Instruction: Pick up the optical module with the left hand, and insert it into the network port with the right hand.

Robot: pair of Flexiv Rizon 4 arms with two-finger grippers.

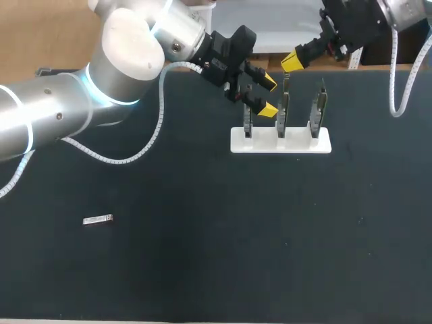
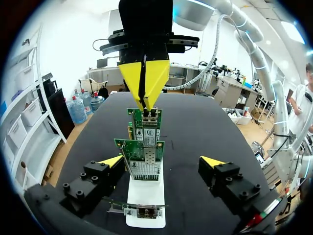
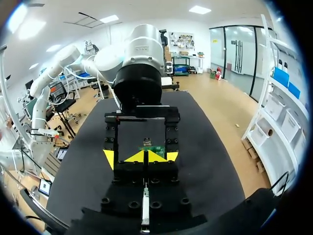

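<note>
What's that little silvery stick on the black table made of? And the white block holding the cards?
Small silvery rectangular module: probably metal, it glints pale grey. White rectangular block: likely plastic, smooth, matte, evenly white.

Bright, even light falls from overhead. The matt black worktop (image 1: 202, 270) takes it without glare and shows only faint, soft shadows. The glossy white-and-silver left arm (image 1: 128, 40) carries broad pale highlights on its rounded shell. The flat white plastic stand (image 1: 297, 145) gleams against the dark surface, and the small silver optical module (image 1: 98, 220) glints. In the left wrist view, the right hand (image 2: 145, 105) has strongly lit yellow tips.
</note>
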